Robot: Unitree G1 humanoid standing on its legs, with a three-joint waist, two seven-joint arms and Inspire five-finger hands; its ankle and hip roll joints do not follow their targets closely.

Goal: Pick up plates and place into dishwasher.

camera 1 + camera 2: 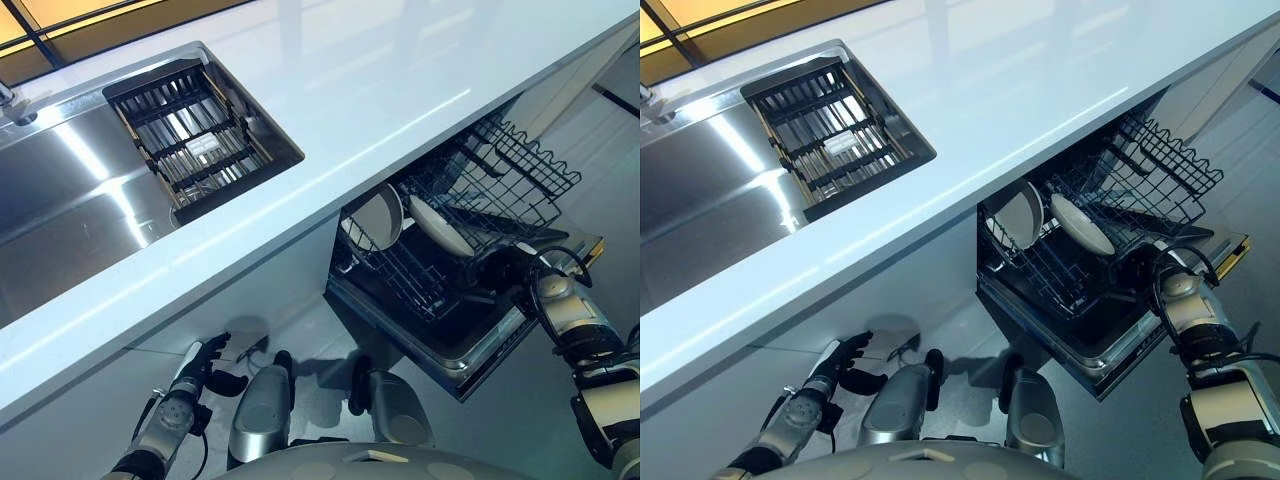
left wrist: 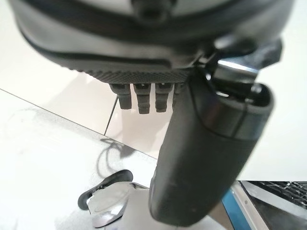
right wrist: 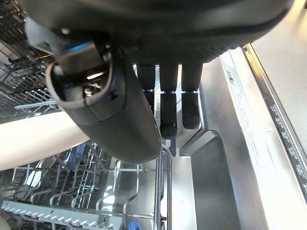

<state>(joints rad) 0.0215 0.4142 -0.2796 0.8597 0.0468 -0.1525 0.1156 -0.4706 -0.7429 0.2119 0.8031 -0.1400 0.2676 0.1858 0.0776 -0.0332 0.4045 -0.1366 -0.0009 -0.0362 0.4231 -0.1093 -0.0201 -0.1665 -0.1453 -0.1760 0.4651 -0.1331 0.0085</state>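
Countertop (image 1: 400,60): long white slab, running across the head views above the open machine.

Sink (image 1: 60,190): steel basin set into the countertop, with a dark drain rack (image 1: 195,135) at its near end. No plate is seen on the rack or the counter.

Dishwasher (image 1: 470,350): door down, lower rack (image 1: 420,275) pulled out, a second wire basket (image 1: 520,165) beyond it.

Plates: 2 in the lower rack. One plate (image 1: 378,217) stands upright near the cabinet edge; a second plate (image 1: 440,226) leans tilted just beside it, toward the right hand.

Right hand (image 1: 492,268): at the lower rack's outer edge, close to the tilted plate. Its wrist view shows straight fingers (image 3: 191,103) hanging over the rack's wire rim, closed on it.

Left hand (image 1: 845,356): low beside the cabinet front, fingers relaxed and apart, holding nothing.

Handling note: judged a placing step nearly done. The tilted plate probably wants seating between tines; open the right hand and draw it straight out, clear of the wires, so that it does not snag the rack or tip the plate.

View comparison: the head views give both plates and the rack layout; the right wrist view gives the tines, the rim and the door's steel inner panel (image 3: 216,158) up close, with a pale curved surface beside the thumb, probably a plate. The left wrist view gives floor tiles (image 2: 53,158).
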